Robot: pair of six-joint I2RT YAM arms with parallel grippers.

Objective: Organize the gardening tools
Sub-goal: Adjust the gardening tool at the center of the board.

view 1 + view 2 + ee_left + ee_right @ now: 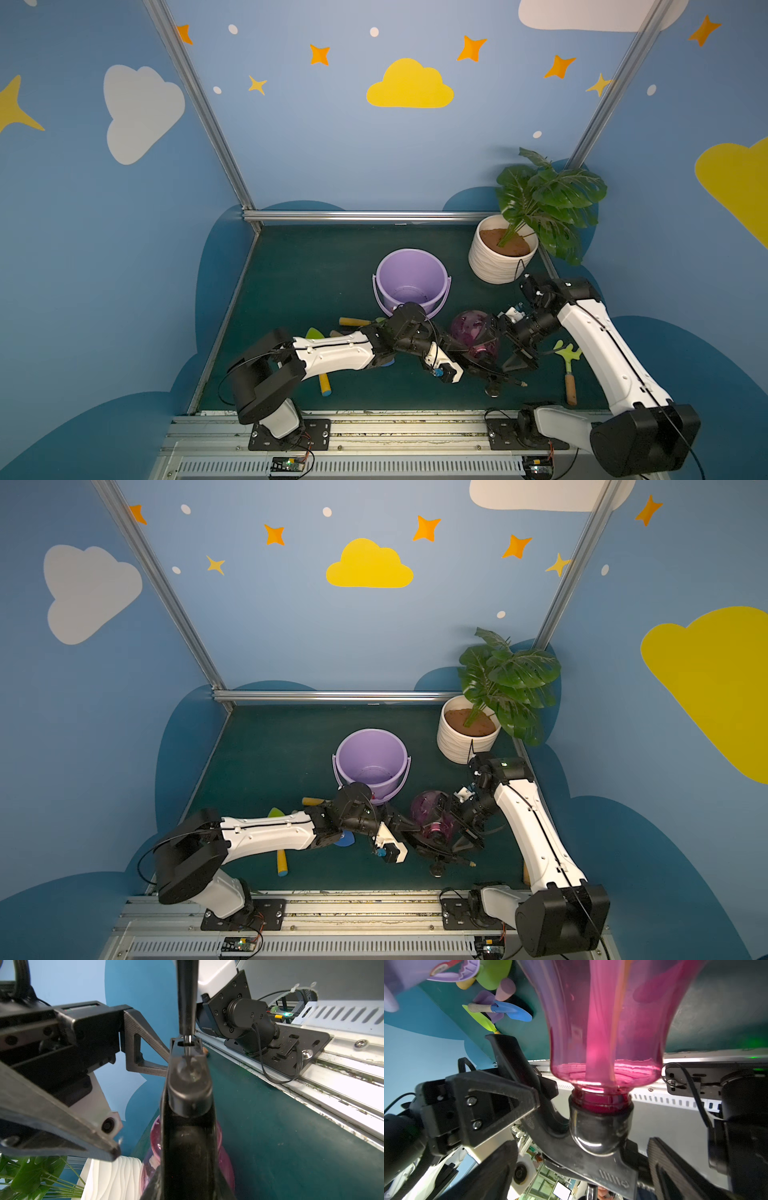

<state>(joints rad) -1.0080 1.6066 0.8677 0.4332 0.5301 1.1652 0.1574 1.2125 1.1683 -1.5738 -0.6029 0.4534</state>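
The pink spray bottle (473, 334) hangs tilted over the front middle of the green mat (332, 257); its long axis runs back to front, base raised toward the purple bucket (411, 278), black head low and nozzle aimed mostly rightward, slightly toward the front rail; the left gripper (469, 361) seems closed on the black trigger head, though the wrist view partly hides its fingers; the right gripper (580, 1145) stands wide, fingers either side of the neck without touching; bare mat lies ahead of the nozzle; a blue trowel (510, 1012) lies among others under the left arm; a green tool (568, 361) lies by the right edge; the white pot (498, 257) fills the back right corner.
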